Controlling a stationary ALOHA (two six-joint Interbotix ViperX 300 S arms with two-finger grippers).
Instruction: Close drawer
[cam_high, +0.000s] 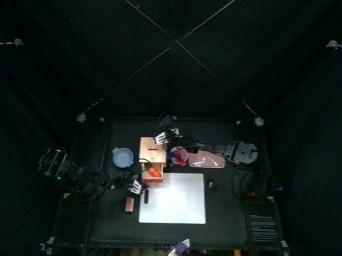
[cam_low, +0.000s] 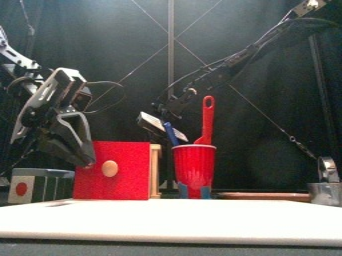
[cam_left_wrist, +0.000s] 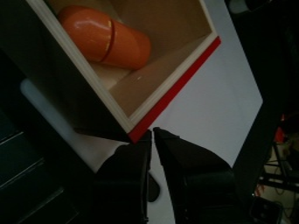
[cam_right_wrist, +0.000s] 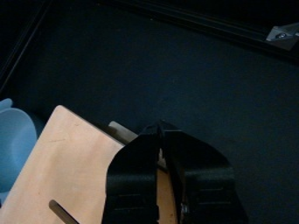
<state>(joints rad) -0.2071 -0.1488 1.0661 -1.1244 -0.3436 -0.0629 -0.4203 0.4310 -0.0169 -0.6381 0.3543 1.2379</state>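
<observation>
Open drawer (cam_left_wrist: 140, 66) just beyond left gripper (cam_left_wrist: 153, 140)

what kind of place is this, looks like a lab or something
Most likely a robot test cell, not a home or workshop. Black curtains pen in a small black table, two black arms reach over it, and props are staged there: a wooden box with an open drawer and a red cup.

Robot lab test cell, not home. Black curtains (cam_high: 54, 90) pen me in on three sides. Small black tabletop (cam_high: 227, 215) in middle, crossed wires (cam_high: 171, 45) overhead. My two black arms (cam_low: 247, 55) hang over it. Props staged: white sheet (cam_high: 175, 198), wooden box (cam_low: 118, 170), red cup (cam_low: 195, 168).
</observation>
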